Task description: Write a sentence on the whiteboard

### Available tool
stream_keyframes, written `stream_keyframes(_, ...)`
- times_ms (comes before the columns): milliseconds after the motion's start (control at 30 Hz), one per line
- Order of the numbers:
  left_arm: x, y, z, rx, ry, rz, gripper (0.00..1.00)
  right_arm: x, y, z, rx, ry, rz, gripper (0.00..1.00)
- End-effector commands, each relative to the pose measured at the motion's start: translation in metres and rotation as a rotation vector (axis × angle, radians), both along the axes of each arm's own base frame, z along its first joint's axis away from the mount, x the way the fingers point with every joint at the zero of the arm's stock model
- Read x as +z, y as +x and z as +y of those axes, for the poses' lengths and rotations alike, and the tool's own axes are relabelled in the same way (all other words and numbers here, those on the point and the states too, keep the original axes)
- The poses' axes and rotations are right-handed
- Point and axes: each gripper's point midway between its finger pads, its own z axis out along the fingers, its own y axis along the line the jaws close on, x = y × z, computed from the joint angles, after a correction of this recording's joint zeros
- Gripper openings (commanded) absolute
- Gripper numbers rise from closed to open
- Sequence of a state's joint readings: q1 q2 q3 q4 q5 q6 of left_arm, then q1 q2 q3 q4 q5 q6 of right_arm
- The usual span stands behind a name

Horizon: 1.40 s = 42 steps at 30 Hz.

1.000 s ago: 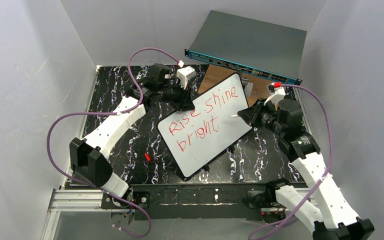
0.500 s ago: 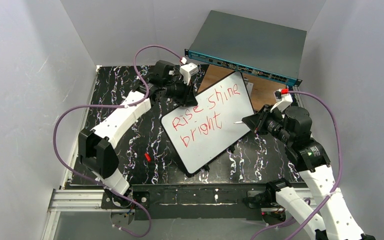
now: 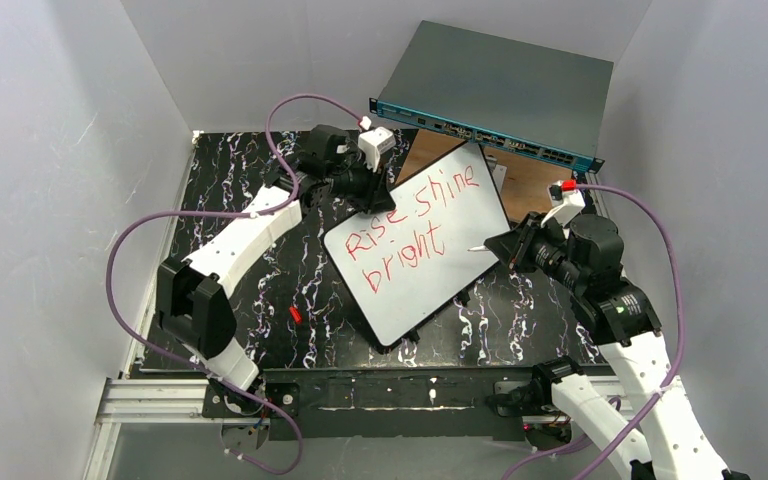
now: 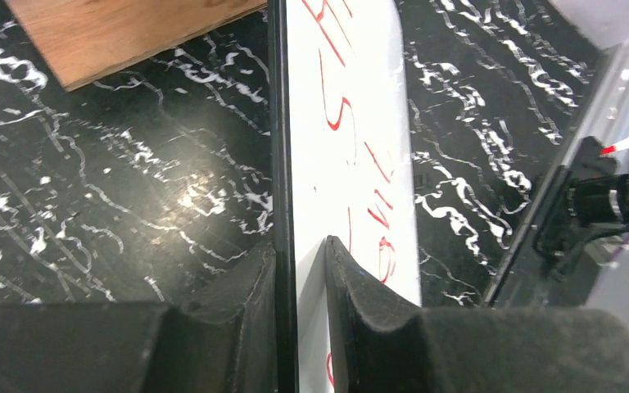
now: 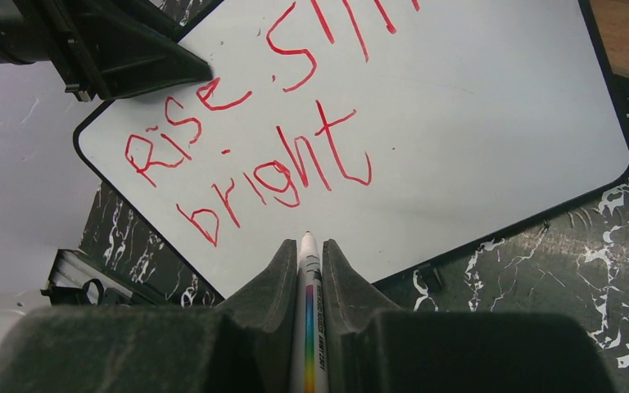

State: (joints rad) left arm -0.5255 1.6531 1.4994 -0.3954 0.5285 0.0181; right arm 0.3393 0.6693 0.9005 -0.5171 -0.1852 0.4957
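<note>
The whiteboard (image 3: 460,262) lies tilted over the black marbled table and bears the sentence (image 3: 415,224) in red, "Rise shine" above "bright". My left gripper (image 3: 365,200) is shut on the board's upper left edge; in the left wrist view the whiteboard's edge (image 4: 282,164) runs between the fingers (image 4: 352,282). My right gripper (image 3: 505,245) is shut on a white marker (image 5: 306,319) with a rainbow stripe. The marker's tip (image 3: 472,247) hovers just right of "bright", off the board's surface. The right wrist view shows the whiteboard (image 5: 475,123) and the sentence (image 5: 270,147).
A grey metal box with a teal front (image 3: 500,90) stands at the back right. A brown wooden board (image 3: 530,185) lies under the whiteboard's far corner. A small red cap (image 3: 295,314) lies on the table (image 3: 230,300) left of the whiteboard. White walls enclose the space.
The whiteboard and my left gripper have shifted up and right. My right gripper has shifted down and slightly right with the marker.
</note>
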Motion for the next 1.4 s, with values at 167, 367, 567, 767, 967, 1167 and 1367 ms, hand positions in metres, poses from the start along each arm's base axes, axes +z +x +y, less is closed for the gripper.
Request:
stream_keyframes(167, -0.042, -0.033, 0.019, -0.036, 0.124, 0.015, 0.24, 0.009, 0.001, -0.001, -0.006, 0.020, -0.053, 0.01)
stream_keyframes(367, -0.044, -0.034, 0.019, -0.041, 0.124, 0.021, 0.28, 0.011, 0.001, -0.002, -0.011, 0.021, -0.057, 0.01)
stream_keyframes(567, -0.045, -0.029, 0.017, -0.030, 0.122, 0.017, 0.32, 0.010, -0.001, -0.004, -0.018, 0.020, -0.056, 0.01)
stream_keyframes(767, -0.051, -0.026, 0.014, -0.029, 0.119, 0.025, 0.36, 0.010, -0.001, -0.005, -0.022, 0.018, -0.057, 0.01)
stream_keyframes(967, -0.054, -0.024, 0.015, -0.026, 0.129, 0.020, 0.38, 0.010, -0.001, -0.005, -0.028, 0.017, -0.060, 0.01)
stream_keyframes(1167, -0.058, -0.020, 0.012, -0.035, 0.129, 0.019, 0.41, 0.010, -0.001, -0.005, -0.023, 0.017, -0.060, 0.01)
stream_keyframes(1367, -0.063, -0.018, 0.009, -0.041, 0.130, 0.026, 0.44, 0.011, -0.002, -0.007, -0.029, 0.007, -0.068, 0.01)
